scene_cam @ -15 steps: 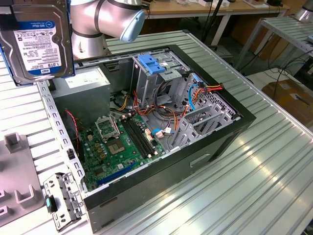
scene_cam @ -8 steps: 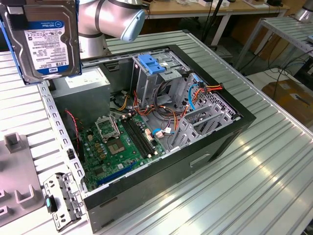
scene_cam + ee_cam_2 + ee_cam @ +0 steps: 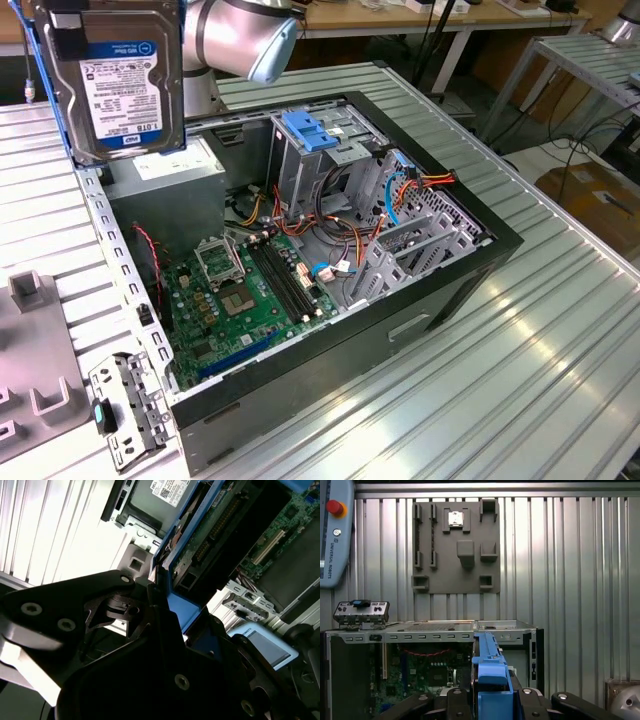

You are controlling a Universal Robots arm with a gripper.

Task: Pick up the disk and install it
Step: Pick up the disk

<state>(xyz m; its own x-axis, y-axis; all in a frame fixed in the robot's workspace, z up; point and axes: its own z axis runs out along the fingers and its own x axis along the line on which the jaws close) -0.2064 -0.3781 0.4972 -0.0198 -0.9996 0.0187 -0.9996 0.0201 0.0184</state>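
The dark metal, white-labelled hard disk (image 3: 120,80) was held aloft over the open black computer case (image 3: 500,240), clamped by the black gripper (image 3: 492,697). It was not yet seated in the grey drive cage (image 3: 285,185).

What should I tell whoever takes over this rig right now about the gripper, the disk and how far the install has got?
The gripper is shut on the disk, gripping its blue frame.
The disk is held in the air, label showing, clear of the open computer case.
Done: pickup.
Left: the install. The disk is not yet in the case; the grey cage with the blue handle stands inside it.
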